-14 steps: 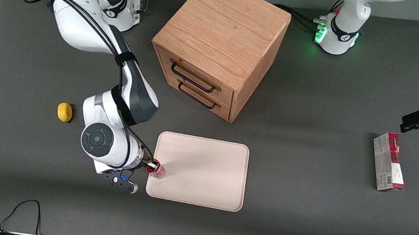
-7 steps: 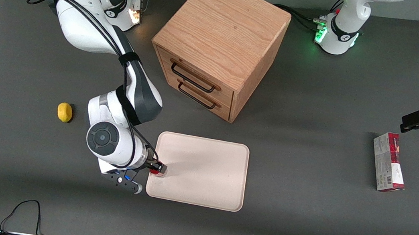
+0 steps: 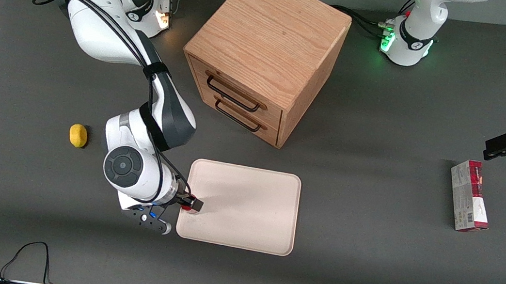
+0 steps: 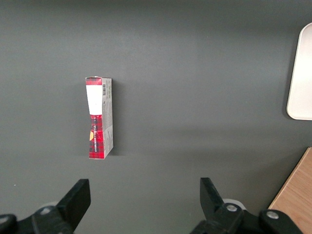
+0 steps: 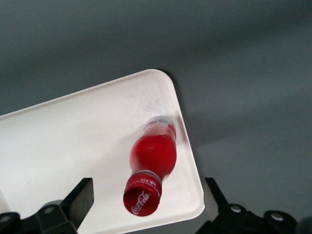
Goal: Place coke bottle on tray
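My end effector (image 3: 191, 203) hangs spread wide above the coke bottle (image 5: 152, 164), touching nothing. The bottle stands upright on the tray (image 5: 73, 131) near one corner, cap toward my wrist.

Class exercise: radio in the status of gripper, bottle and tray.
Gripper open, above coke bottle. Bottle upright on tray, near its edge. Nothing obstructing.

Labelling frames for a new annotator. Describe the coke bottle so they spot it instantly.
Find the cream-pink tray in front of the wooden drawer cabinet. At the tray's edge toward the working arm, under the gripper with jaws open, stands the coke bottle. It is the only small red capped bottle; the red-and-white carton is boxy.
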